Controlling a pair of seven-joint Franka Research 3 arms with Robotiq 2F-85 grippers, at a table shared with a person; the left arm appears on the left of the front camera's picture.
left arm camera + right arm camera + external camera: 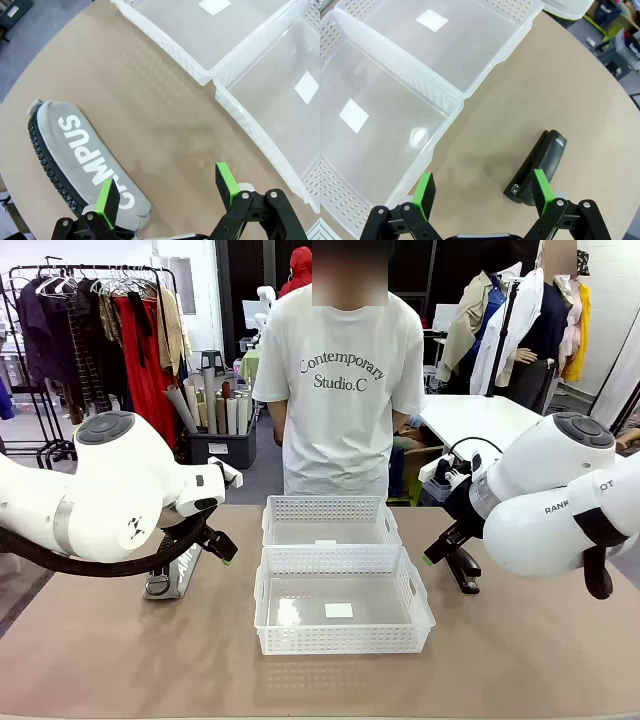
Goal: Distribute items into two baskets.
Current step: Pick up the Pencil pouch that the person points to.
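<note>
Hidden: in the front view the left arm covers most of the grey zip pouch [170,578]; one end shows under it
Cut off: pouch's near end runs beneath one of the left fingers [106,196]; the black stapler [540,162] has its near end behind one of the right fingers [541,186]
Pouch look: lies flat, white "CAMPUS" lettering up, black ribbed edge along one long side
Pouch place: worktop [100,660], left of the baskets, apart from them
Stapler place: worktop, right of the near basket [343,642], apart
Baskets: near one and far basket [330,508] touching, long sides together
Left fingers: spread wide, holding nothing, above pouch end
Right fingers: spread wide, holding nothing, above stapler
</note>
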